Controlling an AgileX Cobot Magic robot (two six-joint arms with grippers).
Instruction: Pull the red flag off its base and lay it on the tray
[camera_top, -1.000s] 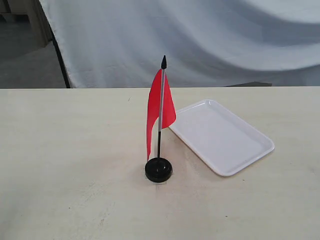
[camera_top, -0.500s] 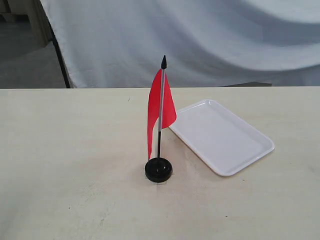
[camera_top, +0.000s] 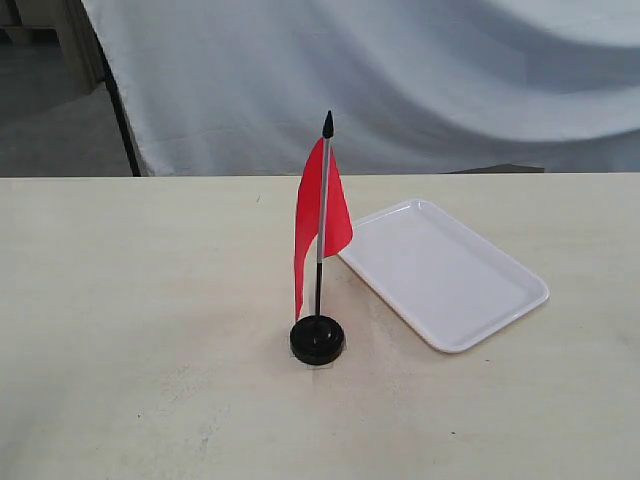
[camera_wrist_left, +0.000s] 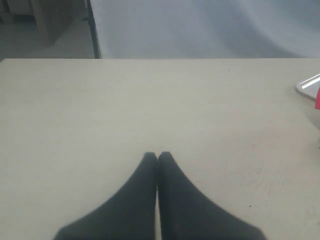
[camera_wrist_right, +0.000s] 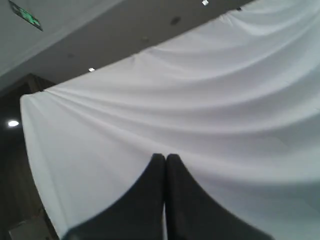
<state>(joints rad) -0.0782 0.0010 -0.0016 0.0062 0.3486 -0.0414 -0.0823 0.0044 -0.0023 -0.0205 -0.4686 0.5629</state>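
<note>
The red flag (camera_top: 318, 225) stands upright in the round black base (camera_top: 317, 340) near the table's middle, its pole ending in a black tip. Just right of it lies the white tray (camera_top: 445, 273), with nothing on it. Neither gripper shows in the exterior view. In the left wrist view my left gripper (camera_wrist_left: 157, 156) is shut on nothing over bare table; a sliver of the red flag (camera_wrist_left: 317, 98) and the tray's corner (camera_wrist_left: 307, 84) show at that frame's edge. My right gripper (camera_wrist_right: 165, 157) is shut on nothing and faces the white curtain.
The pale wooden table (camera_top: 140, 300) stretches wide on both sides of the flag. A white draped curtain (camera_top: 400, 80) hangs behind the far edge, with a dark stand pole (camera_top: 122, 120) at its left.
</note>
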